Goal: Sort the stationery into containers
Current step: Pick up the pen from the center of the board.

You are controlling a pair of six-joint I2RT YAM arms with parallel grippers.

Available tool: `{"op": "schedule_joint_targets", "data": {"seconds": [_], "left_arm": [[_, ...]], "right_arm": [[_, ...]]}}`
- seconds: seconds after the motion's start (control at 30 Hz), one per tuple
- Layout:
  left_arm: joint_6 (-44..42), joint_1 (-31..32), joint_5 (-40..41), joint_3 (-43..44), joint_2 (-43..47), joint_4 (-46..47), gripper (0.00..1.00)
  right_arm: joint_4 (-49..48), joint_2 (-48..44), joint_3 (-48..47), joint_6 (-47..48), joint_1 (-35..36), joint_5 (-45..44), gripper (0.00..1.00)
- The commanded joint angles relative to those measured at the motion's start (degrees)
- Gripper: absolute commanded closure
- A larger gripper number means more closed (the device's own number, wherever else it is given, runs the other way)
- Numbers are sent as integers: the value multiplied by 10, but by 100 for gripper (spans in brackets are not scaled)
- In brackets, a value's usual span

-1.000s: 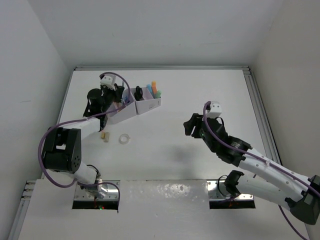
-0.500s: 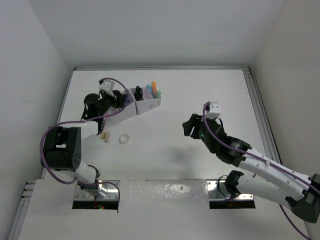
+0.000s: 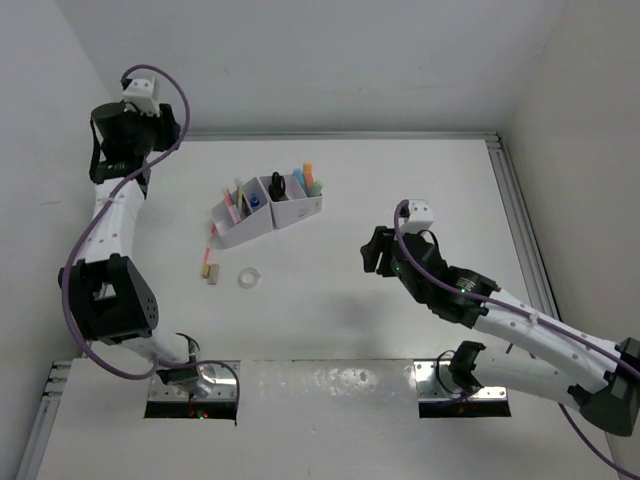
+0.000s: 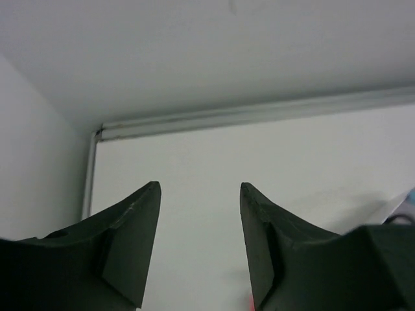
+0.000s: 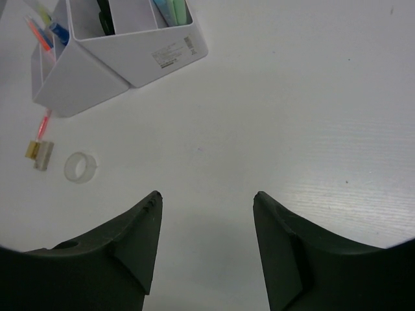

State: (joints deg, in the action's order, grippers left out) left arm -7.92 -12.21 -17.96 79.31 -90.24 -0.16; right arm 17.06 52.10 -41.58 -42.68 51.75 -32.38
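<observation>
The pale organiser (image 3: 270, 214) stands at the back left of the table and also shows in the right wrist view (image 5: 97, 61). It holds pens (image 3: 238, 200), a blue-capped bottle (image 3: 254, 200), black scissors (image 3: 277, 185) and green, blue and orange pieces (image 3: 310, 180). A red pen (image 3: 210, 238) lies on the table by its left end. A small beige piece (image 3: 210, 271) and the clear tape ring (image 3: 249, 277) lie in front. My left gripper (image 3: 105, 165) is raised high at the back left corner, open and empty (image 4: 198, 188). My right gripper (image 3: 372, 255) is open and empty (image 5: 207, 197) mid-table.
A metal rail (image 3: 510, 200) runs along the table's right edge and another along the back (image 4: 259, 113). White walls close in on the left, back and right. The arm bases and mounting plates (image 3: 190, 390) sit at the near edge.
My left arm has lifted away from the organiser's left end and swung up to the back left corner, uncovering the left compartment. My right gripper has shifted slightly left.
</observation>
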Motion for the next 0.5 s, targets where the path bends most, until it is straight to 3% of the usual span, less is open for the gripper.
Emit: {"op": "schedule_joint_targets", "data": {"seconds": [0.0, 0.13, 0.3, 0.47], "left_arm": [[-148, -11, 19, -31, 1, -291, 50], [-184, -28, -8, -170, 29, -266, 39], [-161, -26, -34, -220, 23, -238, 38], [-172, 9, 19, -255, 15, -205, 38]], "right_arm": [[13, 21, -18, 16, 12, -1, 42], [-19, 28, -6, 39, 13, 29, 40], [-49, 12, 15, 54, 13, 43, 38], [-74, -16, 51, 57, 13, 29, 37]]}}
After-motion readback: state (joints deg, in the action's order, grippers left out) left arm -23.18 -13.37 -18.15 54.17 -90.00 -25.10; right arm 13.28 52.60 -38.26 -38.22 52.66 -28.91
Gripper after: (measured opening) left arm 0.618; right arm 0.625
